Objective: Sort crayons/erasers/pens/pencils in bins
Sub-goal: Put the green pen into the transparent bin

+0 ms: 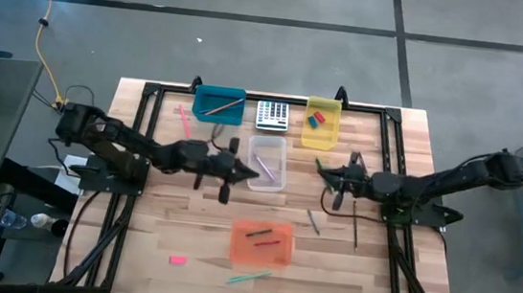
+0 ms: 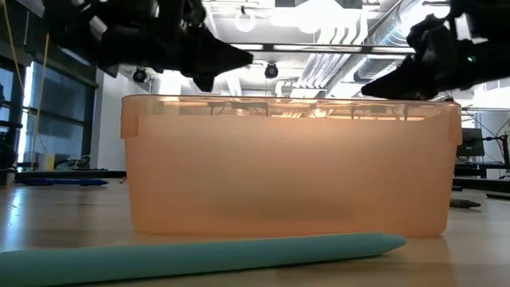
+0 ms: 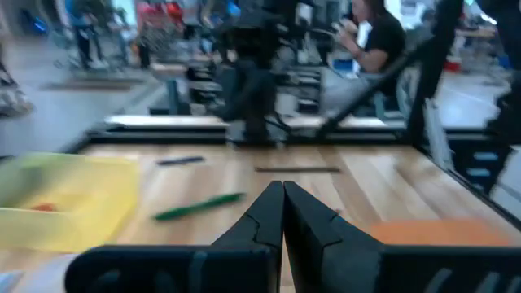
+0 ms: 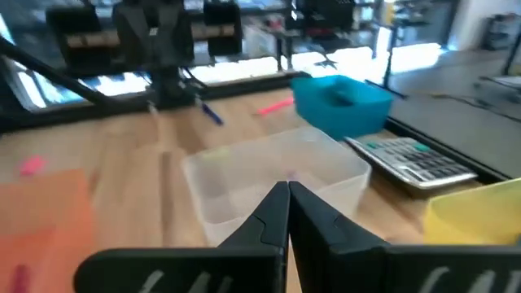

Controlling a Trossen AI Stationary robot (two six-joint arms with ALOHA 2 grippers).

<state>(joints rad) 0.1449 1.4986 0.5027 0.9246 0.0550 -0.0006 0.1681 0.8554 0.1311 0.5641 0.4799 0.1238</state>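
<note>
While the four bins are sitting mid-table, teal bin (image 1: pixel 218 103) and yellow bin (image 1: pixel 323 121) at upper centre, clear bin (image 1: pixel 268 162) in the middle, orange bin (image 1: pixel 261 243) at lower centre, both arms are hanging over the board with jaws clenched on nothing. The left gripper (image 1: pixel 251 172) is hovering at the clear bin's left edge; the right gripper (image 1: pixel 322 169) is waiting right of that bin. The loose green pen (image 1: pixel 248 277) is lying at the bottom centre, below the orange bin, its long axis running nearly left to right. The grey pen (image 1: pixel 313 221) is lying just below the right gripper, nearer that arm, I am judging.
</note>
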